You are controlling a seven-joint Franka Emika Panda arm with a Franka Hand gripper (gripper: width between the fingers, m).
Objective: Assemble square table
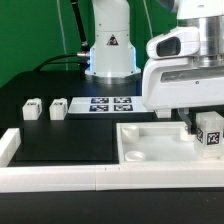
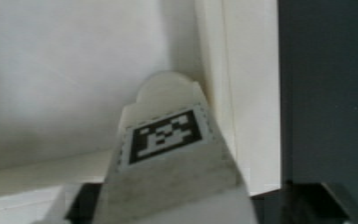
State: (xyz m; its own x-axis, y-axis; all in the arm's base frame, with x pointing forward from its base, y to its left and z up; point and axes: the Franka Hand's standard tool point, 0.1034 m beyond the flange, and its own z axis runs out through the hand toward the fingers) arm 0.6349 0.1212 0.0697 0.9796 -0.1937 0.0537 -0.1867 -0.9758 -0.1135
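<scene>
Robot's two-finger gripper (image 1: 203, 122) straddled a short white tagged leg (image 1: 211, 138), upright on the white plastic raised-rim square slab (image 1: 160, 148) near its rim, exterior view's right; clamped or not, can't tell. Prob. step: fitting leg into socket. Next needs firm grip, then twisting in.
</scene>
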